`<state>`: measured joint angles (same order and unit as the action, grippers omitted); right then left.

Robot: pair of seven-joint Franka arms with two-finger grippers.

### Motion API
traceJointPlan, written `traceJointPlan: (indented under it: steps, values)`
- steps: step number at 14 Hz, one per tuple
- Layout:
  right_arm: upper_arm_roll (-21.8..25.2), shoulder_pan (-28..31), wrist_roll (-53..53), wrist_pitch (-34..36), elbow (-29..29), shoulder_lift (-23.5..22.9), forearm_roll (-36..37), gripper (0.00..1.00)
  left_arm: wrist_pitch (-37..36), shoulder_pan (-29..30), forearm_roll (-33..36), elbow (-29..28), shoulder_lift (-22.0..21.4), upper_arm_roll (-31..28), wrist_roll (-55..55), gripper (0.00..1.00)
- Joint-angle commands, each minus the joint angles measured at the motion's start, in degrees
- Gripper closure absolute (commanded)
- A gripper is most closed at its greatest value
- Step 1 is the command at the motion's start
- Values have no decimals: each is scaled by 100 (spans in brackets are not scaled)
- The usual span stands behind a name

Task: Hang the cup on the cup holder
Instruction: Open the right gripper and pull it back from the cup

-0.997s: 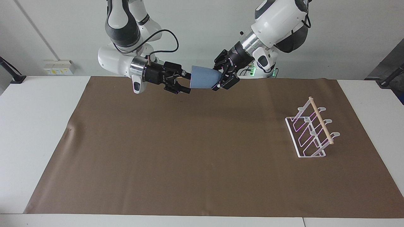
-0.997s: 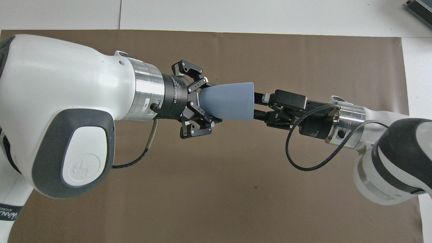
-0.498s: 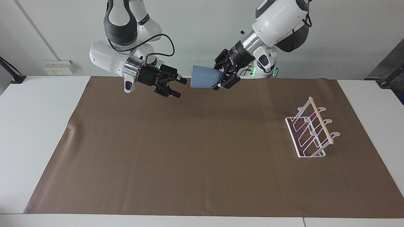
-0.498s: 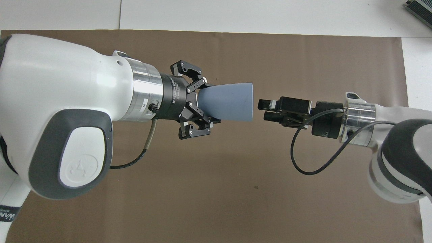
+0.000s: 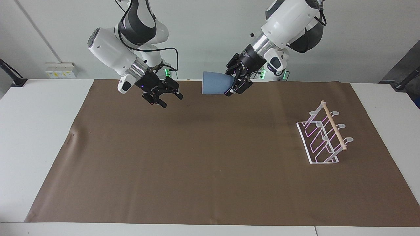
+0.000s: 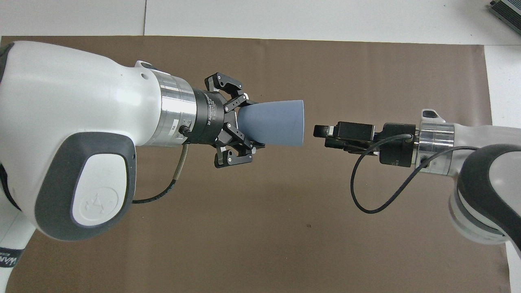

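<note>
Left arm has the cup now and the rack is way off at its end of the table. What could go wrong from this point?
The left gripper pinches the cup only at its narrow tapered base, held sideways in the air, so it might slip out during the carry. The cup holder has thin slanted prongs; a misaligned approach could miss them or nudge the rack across the brown mat. The right gripper hangs nearby, empty.

left gripper [image 5: 233, 86] clamped on narrow end of light-blue cup [image 5: 215, 87], held sideways in the air over brown mat [image 5: 197, 164]; right gripper [image 5: 170, 100] apart from cup, fingers spread, empty; white wire cup holder [image 5: 323, 137] standing toward left arm's end of tabletop [image 5: 36, 131]
</note>
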<state>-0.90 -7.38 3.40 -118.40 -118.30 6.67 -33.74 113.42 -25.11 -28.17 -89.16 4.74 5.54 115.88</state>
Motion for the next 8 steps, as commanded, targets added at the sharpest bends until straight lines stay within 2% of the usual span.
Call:
traceJointPlan:
  steps: [1, 3, 5, 8]
  values:
    - [-41, 132, -322, 71, 123, -87, 1252, 0, -249, 33, 347, -49, -140, -44, -162, 100]
    - [-41, 193, -349, 307, 175, -87, 2219, 0, -372, 68, 505, -57, -158, -44, -329, 100]
    - [-33, 429, -349, 562, 289, -96, 2468, 0, -574, 94, 908, -57, -254, -44, -539, 100]
    - [-33, 843, -331, 1334, 955, -350, 2871, 0, -943, 182, 1304, -57, -316, -53, -1083, 100]
